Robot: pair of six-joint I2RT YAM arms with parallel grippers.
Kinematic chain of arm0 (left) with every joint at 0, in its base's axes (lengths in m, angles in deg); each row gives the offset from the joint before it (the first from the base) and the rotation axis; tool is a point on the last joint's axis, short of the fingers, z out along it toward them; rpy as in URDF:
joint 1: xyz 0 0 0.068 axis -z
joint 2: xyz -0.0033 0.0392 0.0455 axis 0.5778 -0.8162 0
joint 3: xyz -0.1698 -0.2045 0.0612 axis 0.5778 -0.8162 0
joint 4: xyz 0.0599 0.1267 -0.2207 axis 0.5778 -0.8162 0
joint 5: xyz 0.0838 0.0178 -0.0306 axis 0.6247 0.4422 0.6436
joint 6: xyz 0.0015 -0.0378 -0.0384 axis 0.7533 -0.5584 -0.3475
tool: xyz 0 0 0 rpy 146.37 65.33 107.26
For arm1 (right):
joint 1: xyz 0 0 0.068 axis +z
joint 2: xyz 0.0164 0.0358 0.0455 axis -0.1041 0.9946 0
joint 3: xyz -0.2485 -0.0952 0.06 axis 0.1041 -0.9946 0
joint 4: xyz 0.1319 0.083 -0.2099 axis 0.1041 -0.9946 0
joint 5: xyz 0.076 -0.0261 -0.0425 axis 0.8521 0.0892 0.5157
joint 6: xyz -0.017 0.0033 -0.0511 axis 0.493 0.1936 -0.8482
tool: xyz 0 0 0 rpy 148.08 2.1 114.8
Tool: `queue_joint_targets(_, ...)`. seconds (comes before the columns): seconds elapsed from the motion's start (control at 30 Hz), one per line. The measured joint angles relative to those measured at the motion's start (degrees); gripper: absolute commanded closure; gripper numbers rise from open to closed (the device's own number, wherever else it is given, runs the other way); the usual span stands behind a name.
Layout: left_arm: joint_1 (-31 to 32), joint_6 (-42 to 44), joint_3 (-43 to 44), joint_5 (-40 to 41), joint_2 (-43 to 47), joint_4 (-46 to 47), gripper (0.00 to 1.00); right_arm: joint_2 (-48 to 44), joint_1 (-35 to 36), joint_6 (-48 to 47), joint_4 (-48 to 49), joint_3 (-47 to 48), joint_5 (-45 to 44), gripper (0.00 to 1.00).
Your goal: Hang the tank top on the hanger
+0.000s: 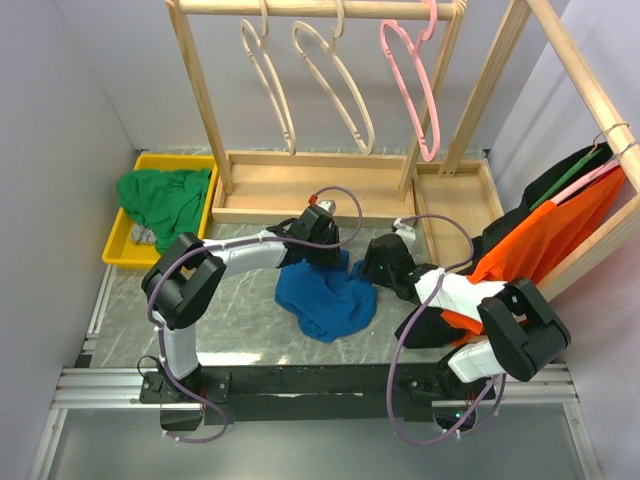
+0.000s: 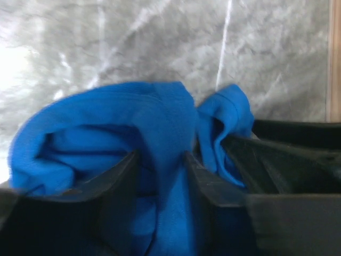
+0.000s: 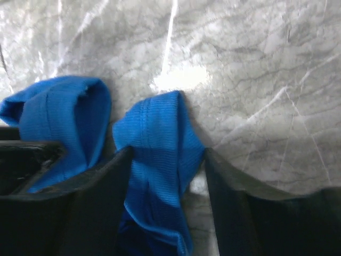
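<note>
The royal-blue tank top (image 1: 325, 297) lies crumpled on the marble table. My left gripper (image 1: 322, 250) is at its far left edge. In the left wrist view, that gripper (image 2: 161, 157) is closing on a raised fold of the tank top (image 2: 133, 112). My right gripper (image 1: 378, 268) is at the garment's far right edge. In the right wrist view, that gripper (image 3: 168, 152) is open, with a strap of the tank top (image 3: 160, 128) lying between the jaws, against the left one. Two beige hangers (image 1: 335, 85) hang on the wooden rack.
A pink hanger (image 1: 415, 95) hangs right of the beige ones. The rack's wooden base (image 1: 300, 190) is just behind the grippers. A yellow bin (image 1: 118, 248) with a green garment (image 1: 165, 195) is at the left. An orange shirt (image 1: 545, 235) hangs on a frame at the right.
</note>
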Motion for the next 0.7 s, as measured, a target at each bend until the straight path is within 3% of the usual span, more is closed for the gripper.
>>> queue_joint_targets(0.07,0.0,-1.1,-1.3,-1.3,-0.1,2.0,0.85,0.0,0.0,-0.2,0.1,0.5,-0.2,0.73)
queue_joint_targets(0.1,0.0,-1.7,-1.9,-1.9,-0.1,3.0,0.88,0.0,0.0,-0.1,0.2,0.9,-0.4,0.94)
queue_joint_targets(0.13,0.0,-2.2,-2.4,-2.1,0.0,3.9,0.92,0.0,0.0,-0.2,0.1,1.5,-0.5,1.00)
queue_joint_targets(0.17,-0.1,-2.3,-2.8,-2.2,0.0,4.6,0.98,0.0,0.0,-0.4,0.0,2.1,-0.7,1.00)
queue_joint_targets(0.37,-0.2,-3.0,-7.3,2.6,8.6,3.8,0.98,-2.5,1.1,-1.0,-1.1,4.3,-1.3,1.00)
queue_joint_targets(0.7,-0.3,-0.9,-13.2,17.8,47.8,-0.2,0.99,-20.5,6.5,-2.3,-7.6,8.4,-2.8,1.00)
